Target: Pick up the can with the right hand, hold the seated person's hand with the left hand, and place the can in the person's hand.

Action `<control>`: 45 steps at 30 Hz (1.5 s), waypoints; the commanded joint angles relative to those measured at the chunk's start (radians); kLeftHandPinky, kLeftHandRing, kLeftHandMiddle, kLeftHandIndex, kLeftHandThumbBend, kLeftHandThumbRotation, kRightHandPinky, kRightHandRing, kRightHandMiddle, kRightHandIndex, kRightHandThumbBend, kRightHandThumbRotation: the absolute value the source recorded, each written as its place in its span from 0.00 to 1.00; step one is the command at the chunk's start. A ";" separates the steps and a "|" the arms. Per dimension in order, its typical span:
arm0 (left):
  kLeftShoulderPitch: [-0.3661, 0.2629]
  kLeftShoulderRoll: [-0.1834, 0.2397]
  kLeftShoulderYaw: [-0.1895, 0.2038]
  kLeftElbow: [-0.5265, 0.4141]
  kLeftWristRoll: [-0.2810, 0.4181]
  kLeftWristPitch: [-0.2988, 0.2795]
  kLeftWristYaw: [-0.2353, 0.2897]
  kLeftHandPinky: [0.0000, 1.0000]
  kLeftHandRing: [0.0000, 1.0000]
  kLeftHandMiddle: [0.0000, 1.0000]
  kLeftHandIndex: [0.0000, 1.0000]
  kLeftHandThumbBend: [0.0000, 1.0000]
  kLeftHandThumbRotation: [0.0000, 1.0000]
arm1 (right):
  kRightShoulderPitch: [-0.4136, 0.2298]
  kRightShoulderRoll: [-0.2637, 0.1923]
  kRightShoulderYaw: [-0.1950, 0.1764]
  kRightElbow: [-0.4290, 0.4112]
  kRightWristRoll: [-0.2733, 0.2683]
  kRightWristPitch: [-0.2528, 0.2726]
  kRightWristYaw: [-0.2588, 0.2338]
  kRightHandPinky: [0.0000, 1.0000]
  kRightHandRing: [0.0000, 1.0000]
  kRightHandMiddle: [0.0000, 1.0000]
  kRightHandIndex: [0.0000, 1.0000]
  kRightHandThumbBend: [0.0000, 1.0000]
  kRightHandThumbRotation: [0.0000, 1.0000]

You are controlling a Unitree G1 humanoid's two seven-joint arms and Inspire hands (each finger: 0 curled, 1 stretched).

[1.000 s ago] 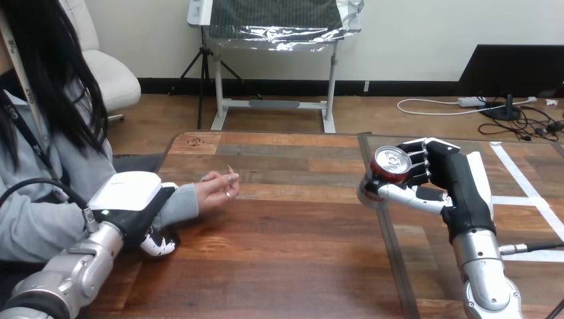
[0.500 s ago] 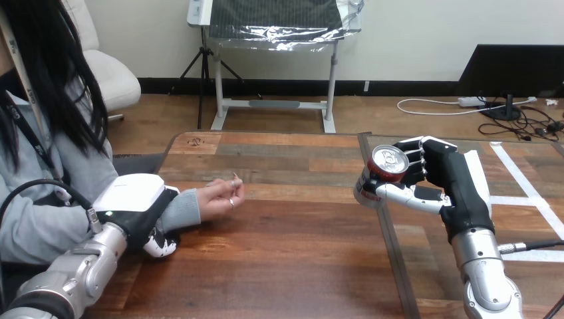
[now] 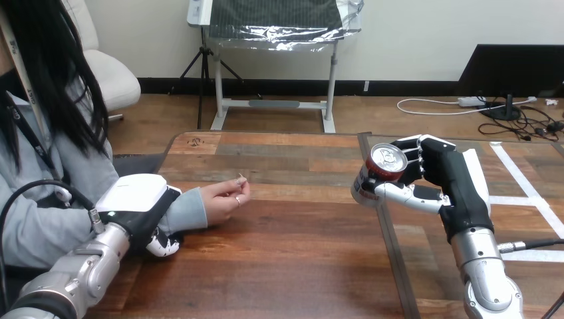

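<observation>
Can [image 3: 379,167]: thin metal, likely light, slick, dentable; best gripped mid-wall. Held top-up at the table's [image 3: 286,266] 3 o'clock, right hand [image 3: 447,181] wrapped round it. Left hand [image 3: 136,201], 9 o'clock, curled round the person's forearm [image 3: 185,211]; person's hand [image 3: 225,198] loosely cupped.

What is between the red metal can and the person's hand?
Just bare brown wooden table lies between the red metal can, held in the right hand, and the person's hand, as the head view shows.

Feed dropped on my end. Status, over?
Left hand curled round person's forearm. Right hand holds can. Person's hand apart from can; bare table between.
</observation>
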 commanded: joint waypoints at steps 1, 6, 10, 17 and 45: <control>0.006 -0.021 -0.016 0.011 -0.005 -0.013 0.008 0.56 0.58 0.61 0.63 0.92 0.01 | -0.048 0.007 -0.010 -0.011 0.012 -0.042 -0.002 0.42 0.45 0.51 0.53 0.72 0.00; 0.010 -0.020 -0.016 0.008 -0.005 -0.020 0.023 0.56 0.58 0.61 0.64 0.92 0.02 | -0.048 0.007 -0.008 -0.009 0.008 -0.038 -0.002 0.43 0.45 0.51 0.53 0.72 0.00; 0.010 -0.021 -0.015 0.006 -0.006 -0.016 0.022 0.58 0.60 0.64 0.67 0.93 0.05 | -0.048 0.007 -0.007 -0.007 0.009 -0.035 0.003 0.43 0.45 0.51 0.53 0.72 0.00; 0.018 -0.020 -0.015 -0.001 -0.002 -0.037 0.079 0.61 0.65 0.71 0.73 0.98 0.13 | -0.051 0.002 -0.004 0.003 0.003 -0.042 0.002 0.44 0.45 0.51 0.54 0.72 0.00; 0.042 -0.042 0.004 -0.005 -0.046 -0.036 0.145 0.83 0.86 0.86 0.90 1.00 0.35 | -0.078 0.008 -0.007 0.057 0.009 -0.057 0.025 0.43 0.45 0.51 0.54 0.73 0.00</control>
